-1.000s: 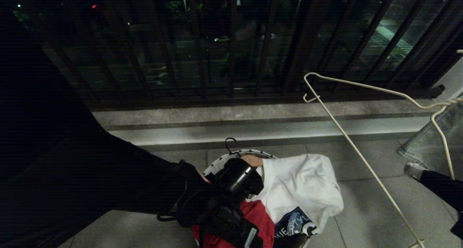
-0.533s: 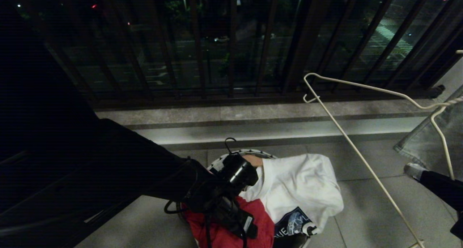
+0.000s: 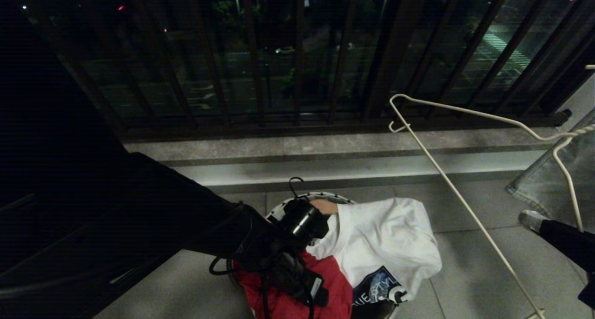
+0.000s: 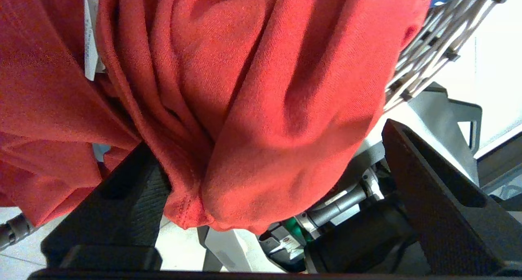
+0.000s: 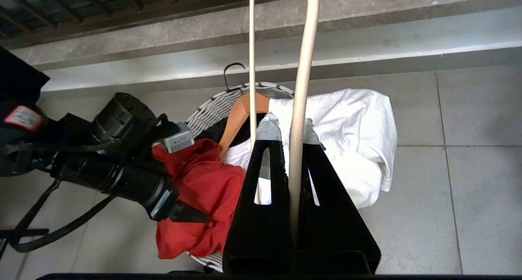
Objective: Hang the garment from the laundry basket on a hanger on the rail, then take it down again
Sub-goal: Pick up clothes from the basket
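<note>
Red cotton T-shirt [image 4: 261, 108] bunches between my left hand's [image 4: 277, 198] spread fingers; at three o'clock, my right hand [image 5: 290, 129] clamps the thin white wire hanger [image 5: 304, 67].

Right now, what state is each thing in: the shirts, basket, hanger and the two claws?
Red shirt: crumpled, draped over the basket's edge.
White shirt: heaped on the basket.
Basket: full.
Wire hanger: bare, held up.
Left gripper: open around the red shirt.
Right gripper: shut on the wire hanger.
</note>
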Controlling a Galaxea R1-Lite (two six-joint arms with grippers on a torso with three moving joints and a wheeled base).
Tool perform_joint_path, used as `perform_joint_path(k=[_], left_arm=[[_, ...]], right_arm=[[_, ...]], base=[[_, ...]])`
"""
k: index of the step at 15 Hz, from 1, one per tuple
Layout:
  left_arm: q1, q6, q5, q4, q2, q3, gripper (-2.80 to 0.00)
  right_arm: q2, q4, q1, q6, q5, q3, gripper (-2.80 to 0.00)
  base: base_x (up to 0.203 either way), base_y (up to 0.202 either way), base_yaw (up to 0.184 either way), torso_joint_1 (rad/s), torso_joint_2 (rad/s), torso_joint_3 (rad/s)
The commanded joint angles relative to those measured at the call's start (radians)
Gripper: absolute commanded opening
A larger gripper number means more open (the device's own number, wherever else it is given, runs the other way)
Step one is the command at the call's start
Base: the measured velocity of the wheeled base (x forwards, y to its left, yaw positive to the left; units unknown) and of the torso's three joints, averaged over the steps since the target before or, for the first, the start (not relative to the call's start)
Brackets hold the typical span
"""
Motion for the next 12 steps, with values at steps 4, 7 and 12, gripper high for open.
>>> perform_joint_path(k=[4, 7, 12], left_arm=[[-0.006, -0.001, -0.004, 0.0, -0.017, 0.0, -2.8], [-0.002, -0.007, -0.107, 0.001, -0.039, 0.003, -2.8], [0.002, -0.034, -0.122, 0.002, -0.124, 0.02, -2.8]], right_arm=[[-0.001, -0.003, 0.001, 0.002, -0.002, -0.001, -2.8], [0.001, -0.003, 0.001, 0.002, -0.002, -0.001, -2.8], [0.003, -0.003, 0.001, 0.002, -0.002, 0.001, -2.8]], base=[[0.0, 0.0, 0.0, 0.0, 0.0, 0.0], [0.0, 0.0, 0.0, 0.0, 0.0, 0.0], [0.0, 0.0, 0.0, 0.0, 0.0, 0.0]])
